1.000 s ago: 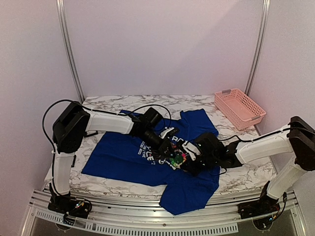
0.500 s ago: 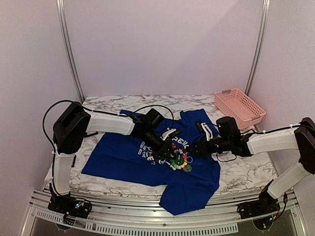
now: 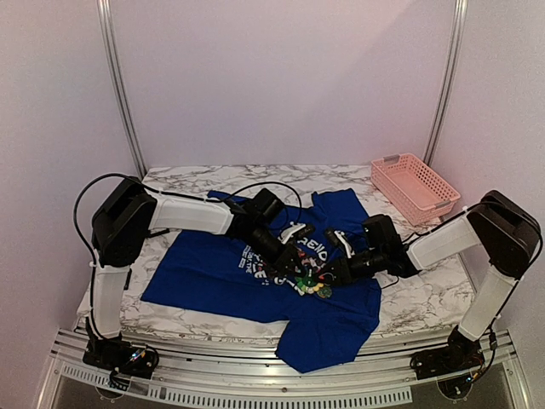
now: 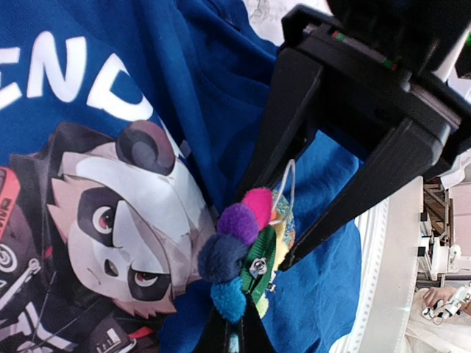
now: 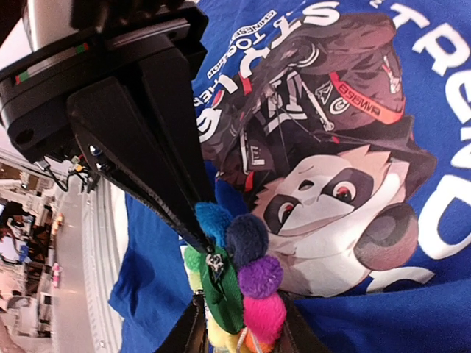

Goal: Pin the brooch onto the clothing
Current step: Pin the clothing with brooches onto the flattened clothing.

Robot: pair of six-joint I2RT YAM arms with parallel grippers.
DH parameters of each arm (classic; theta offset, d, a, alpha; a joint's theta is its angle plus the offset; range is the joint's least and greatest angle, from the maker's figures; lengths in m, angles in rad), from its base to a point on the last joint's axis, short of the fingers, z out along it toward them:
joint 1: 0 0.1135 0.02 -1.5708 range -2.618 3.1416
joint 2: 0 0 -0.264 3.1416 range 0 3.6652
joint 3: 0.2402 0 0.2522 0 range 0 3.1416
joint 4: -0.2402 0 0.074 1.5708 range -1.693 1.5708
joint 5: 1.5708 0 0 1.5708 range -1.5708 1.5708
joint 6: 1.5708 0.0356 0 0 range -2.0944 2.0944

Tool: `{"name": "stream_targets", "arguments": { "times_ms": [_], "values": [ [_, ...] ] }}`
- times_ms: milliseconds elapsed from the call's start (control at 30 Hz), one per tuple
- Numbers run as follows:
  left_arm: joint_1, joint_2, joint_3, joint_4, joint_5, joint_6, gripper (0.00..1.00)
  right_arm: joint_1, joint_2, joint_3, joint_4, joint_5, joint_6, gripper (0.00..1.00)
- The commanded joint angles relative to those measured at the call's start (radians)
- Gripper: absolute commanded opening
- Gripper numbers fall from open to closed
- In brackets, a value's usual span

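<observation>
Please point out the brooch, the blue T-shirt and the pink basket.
brooch (image 4: 237, 222): left wrist view, on its purple pom-pom.
blue T-shirt (image 3: 196, 273): top external view, on plain fabric left of the print.
pink basket (image 3: 415, 186): top external view, on its bare floor.

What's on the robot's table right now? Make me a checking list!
Surface: marble table, shirt across its middle.
Job's things: blue T-shirt spread out; fluffy brooch at the edge of its cartoon picture.
Clutter: pink basket, far right corner.
Grippers: left gripper shut on brooch; right gripper straddles it, grip unclear.
Cables: black cable loops by left arm.
Surroundings: plain walls, metal posts.
</observation>
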Motion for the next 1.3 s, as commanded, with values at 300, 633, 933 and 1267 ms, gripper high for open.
{"name": "stream_targets", "arguments": {
  "times_ms": [300, 633, 933, 1267],
  "values": [
    [-0.009, -0.024, 0.032, -0.041, 0.048, 0.339, 0.52, -0.054, 0.069, 0.047, 0.009, -0.172, 0.064, 0.00],
    [0.018, -0.080, 0.104, -0.297, -0.009, 0.899, 0.67, -0.065, 0.137, 0.159, -0.191, -0.257, 0.090, 0.00],
    [0.010, -0.225, -0.150, 0.050, -0.142, 0.818, 0.67, -0.070, 0.171, 0.171, -0.264, -0.247, 0.068, 0.00],
    [-0.105, -0.215, -0.277, 0.192, -0.217, 0.845, 0.42, -0.100, 0.217, 0.211, -0.279, -0.227, 0.138, 0.00]
  ]
}}
